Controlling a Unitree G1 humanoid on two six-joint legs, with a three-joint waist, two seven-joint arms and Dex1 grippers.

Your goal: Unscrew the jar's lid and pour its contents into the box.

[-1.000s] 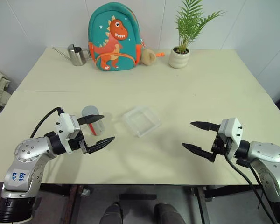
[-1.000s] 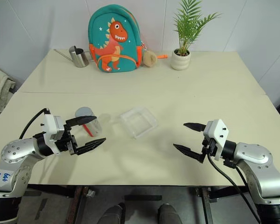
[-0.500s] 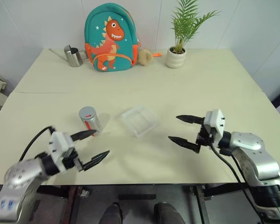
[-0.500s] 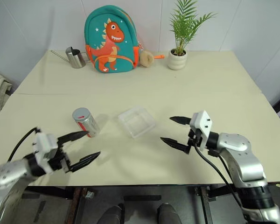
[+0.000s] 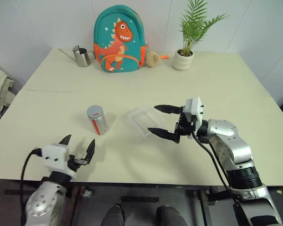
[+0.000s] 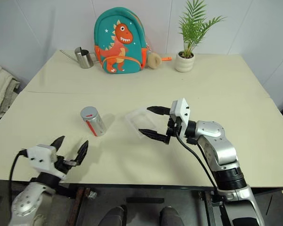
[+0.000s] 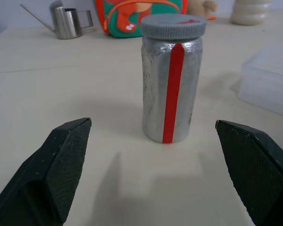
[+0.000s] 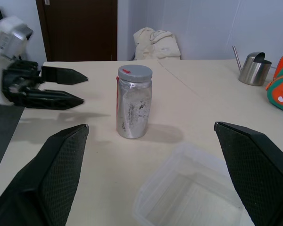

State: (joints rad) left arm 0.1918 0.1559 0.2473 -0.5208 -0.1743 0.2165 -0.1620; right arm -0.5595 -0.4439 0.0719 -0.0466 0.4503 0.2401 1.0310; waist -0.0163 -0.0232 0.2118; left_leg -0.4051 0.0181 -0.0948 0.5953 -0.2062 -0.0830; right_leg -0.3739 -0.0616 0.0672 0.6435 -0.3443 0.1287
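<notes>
One cream table [image 5: 236, 94], white walls [image 5: 52, 19]

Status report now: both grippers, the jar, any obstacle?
Left gripper open, empty, near table edge. Right gripper open, empty, over clear plastic box. Silver jar with red stripe upright, grey lid on, untouched. Nothing in the way.

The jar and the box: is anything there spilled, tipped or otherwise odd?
Nothing stands out. The jar stands upright on the table with the lid on it, and nothing is spilled around it. The box lies flat beside it. Both grippers, left and right, are open and hold nothing.
</notes>
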